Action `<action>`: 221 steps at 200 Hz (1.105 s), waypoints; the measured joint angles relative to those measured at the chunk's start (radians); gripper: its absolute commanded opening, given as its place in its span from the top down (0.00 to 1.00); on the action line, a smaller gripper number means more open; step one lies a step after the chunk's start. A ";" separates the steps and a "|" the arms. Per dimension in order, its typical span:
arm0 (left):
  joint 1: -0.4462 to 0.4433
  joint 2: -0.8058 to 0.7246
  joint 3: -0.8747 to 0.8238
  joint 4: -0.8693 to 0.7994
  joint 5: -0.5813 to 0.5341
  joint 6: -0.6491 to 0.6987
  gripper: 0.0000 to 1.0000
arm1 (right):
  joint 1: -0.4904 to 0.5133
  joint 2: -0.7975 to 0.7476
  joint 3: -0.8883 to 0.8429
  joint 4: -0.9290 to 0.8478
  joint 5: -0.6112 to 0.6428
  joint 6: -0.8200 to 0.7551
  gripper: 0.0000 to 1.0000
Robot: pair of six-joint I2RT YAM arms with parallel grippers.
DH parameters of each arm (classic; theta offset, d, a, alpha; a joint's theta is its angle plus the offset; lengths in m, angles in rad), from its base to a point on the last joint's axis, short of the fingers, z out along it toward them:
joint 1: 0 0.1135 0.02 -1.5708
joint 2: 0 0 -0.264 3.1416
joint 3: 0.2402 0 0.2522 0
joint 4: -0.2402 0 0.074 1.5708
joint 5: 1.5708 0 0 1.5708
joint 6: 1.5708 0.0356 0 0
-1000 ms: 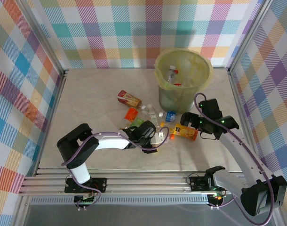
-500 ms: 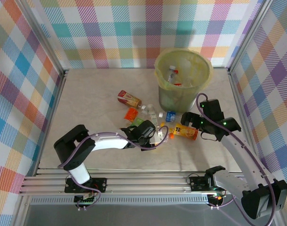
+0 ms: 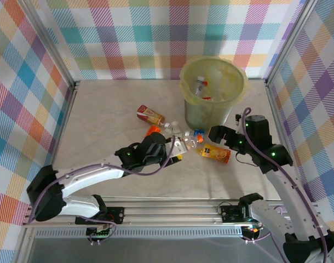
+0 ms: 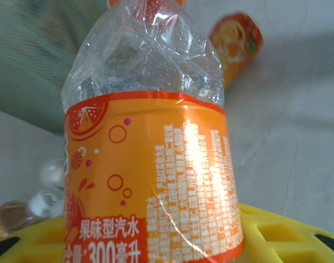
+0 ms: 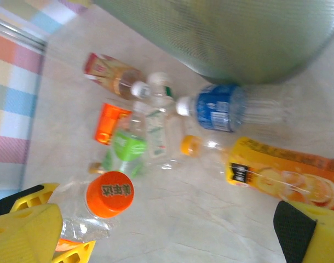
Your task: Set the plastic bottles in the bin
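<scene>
Left gripper (image 3: 176, 149) clenched on one orange-label bottle (image 4: 150, 164), centre frame. Right gripper (image 3: 219, 134) spread wide, holding nothing, to its right. Six loose bottles (image 5: 222, 107) lie on table (image 3: 101, 109) around them. One bin (image 3: 211, 116) upper centre; two bottles in bin (image 3: 200, 86) visible.

Beige table (image 3: 101, 109), plaid walls (image 3: 156, 38)

A robot test cell in a lab, not a lived-in room: a pale stone-look surface (image 3: 101, 115) boxed in by bright checked cloth walls (image 3: 156, 33) on aluminium posts (image 3: 49, 43), with the white left arm (image 3: 90, 176) and right arm (image 3: 290, 183) bolted to a slotted metal rail (image 3: 167, 209) at the near edge
</scene>
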 measured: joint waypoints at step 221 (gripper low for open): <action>0.000 -0.029 0.089 0.235 -0.085 -0.130 0.82 | 0.121 0.256 0.052 0.710 -0.253 0.264 0.52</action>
